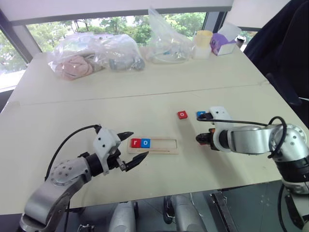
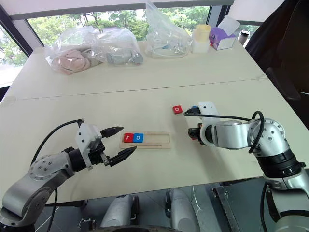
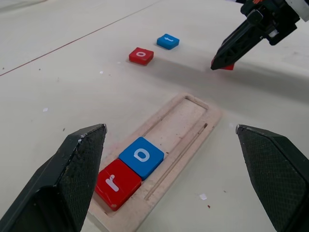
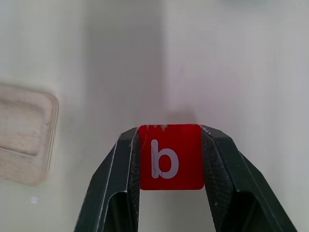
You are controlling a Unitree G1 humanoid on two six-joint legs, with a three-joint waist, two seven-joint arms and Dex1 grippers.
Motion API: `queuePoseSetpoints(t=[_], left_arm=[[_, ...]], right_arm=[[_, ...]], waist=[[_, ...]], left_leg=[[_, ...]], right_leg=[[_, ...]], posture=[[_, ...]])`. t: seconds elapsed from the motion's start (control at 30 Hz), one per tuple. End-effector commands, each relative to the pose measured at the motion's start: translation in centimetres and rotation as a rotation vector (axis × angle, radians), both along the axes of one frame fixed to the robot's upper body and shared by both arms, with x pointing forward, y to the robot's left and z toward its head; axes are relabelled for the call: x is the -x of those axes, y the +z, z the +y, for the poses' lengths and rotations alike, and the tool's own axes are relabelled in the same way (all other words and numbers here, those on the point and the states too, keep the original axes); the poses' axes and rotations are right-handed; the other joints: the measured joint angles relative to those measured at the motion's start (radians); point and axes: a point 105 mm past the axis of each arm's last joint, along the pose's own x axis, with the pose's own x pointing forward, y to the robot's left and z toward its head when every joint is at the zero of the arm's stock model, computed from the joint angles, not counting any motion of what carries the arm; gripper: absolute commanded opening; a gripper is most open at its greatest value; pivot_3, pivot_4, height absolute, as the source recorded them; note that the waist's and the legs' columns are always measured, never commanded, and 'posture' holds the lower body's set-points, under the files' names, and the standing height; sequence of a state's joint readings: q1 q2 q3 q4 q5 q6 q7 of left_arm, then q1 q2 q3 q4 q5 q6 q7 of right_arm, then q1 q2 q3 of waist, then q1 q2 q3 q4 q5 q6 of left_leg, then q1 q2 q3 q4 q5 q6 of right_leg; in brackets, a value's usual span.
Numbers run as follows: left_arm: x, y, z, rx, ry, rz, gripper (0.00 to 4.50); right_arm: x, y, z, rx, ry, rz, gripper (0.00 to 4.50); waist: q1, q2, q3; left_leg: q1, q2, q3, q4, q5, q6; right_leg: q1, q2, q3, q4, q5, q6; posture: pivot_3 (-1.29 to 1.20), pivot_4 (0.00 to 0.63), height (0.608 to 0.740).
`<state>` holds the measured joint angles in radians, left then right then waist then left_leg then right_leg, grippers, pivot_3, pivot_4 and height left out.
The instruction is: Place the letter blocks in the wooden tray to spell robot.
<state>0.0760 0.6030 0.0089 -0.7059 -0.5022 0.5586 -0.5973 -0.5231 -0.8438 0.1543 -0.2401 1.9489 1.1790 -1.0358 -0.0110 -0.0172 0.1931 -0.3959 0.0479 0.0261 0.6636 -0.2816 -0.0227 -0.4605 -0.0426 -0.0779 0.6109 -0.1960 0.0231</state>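
Now my right gripper pinches the red b block tight, maybe just above the table. My left gripper gapes wide, holding nothing, beside the wooden tray.

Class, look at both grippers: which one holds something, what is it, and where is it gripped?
The right gripper pinches the red b block by two opposite side edges. The left gripper is open, holding nothing.
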Motion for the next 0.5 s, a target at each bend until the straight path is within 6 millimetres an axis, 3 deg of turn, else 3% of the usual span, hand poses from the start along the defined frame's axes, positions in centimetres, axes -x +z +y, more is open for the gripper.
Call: queuePoseSetpoints(t=[0.03, 0.17, 0.4, 0.5], left_arm=[[0.2, 0.7, -0.6, 0.01, -0.022, -0.046, 4.5], [0.1, 0.6, -0.5, 0.006, -0.014, -0.052, 4.5], [-0.1, 0.7, -0.2, 0.0, -0.011, -0.058, 4.5], [-0.2, 0.7, 0.0, -0.004, -0.011, -0.059, 4.5]], right_arm=[[0.2, 0.7, 0.9, -0.025, 0.002, -0.037, 1.15], [0.2, 0.5, 1.1, -0.017, -0.004, -0.032, 1.15], [0.0, 0.5, 1.3, 0.003, 0.017, -0.024, 4.45], [-0.4, 1.8, 1.0, 0.03, 0.07, -0.049, 4.45]], waist=[[0.0, 0.0, 0.0], [0.001, 0.0, 0.0], [0.001, 0.0, 0.0], [0.001, 0.0, 0.0]], left_leg=[[0.0, 0.0, 0.0, 0.0, 0.0, 0.0], [0.0, 0.0, 0.0, 0.0, 0.0, 0.0], [0.0, 0.0, 0.0, 0.0, 0.0, 0.0], [0.0, 0.0, 0.0, 0.0, 0.0, 0.0]], right_leg=[[0.0, 0.0, 0.0, 0.0, 0.0, 0.0], [0.0, 0.0, 0.0, 0.0, -0.001, -0.002], [0.0, 0.0, 0.0, 0.0, 0.0, 0.0], [0.0, 0.0, 0.0, 0.0, -0.001, -0.001]], posture=[[0.0, 0.15, 0.74], [0.0, 0.15, 0.74], [0.0, 0.15, 0.74], [0.0, 0.15, 0.74]])
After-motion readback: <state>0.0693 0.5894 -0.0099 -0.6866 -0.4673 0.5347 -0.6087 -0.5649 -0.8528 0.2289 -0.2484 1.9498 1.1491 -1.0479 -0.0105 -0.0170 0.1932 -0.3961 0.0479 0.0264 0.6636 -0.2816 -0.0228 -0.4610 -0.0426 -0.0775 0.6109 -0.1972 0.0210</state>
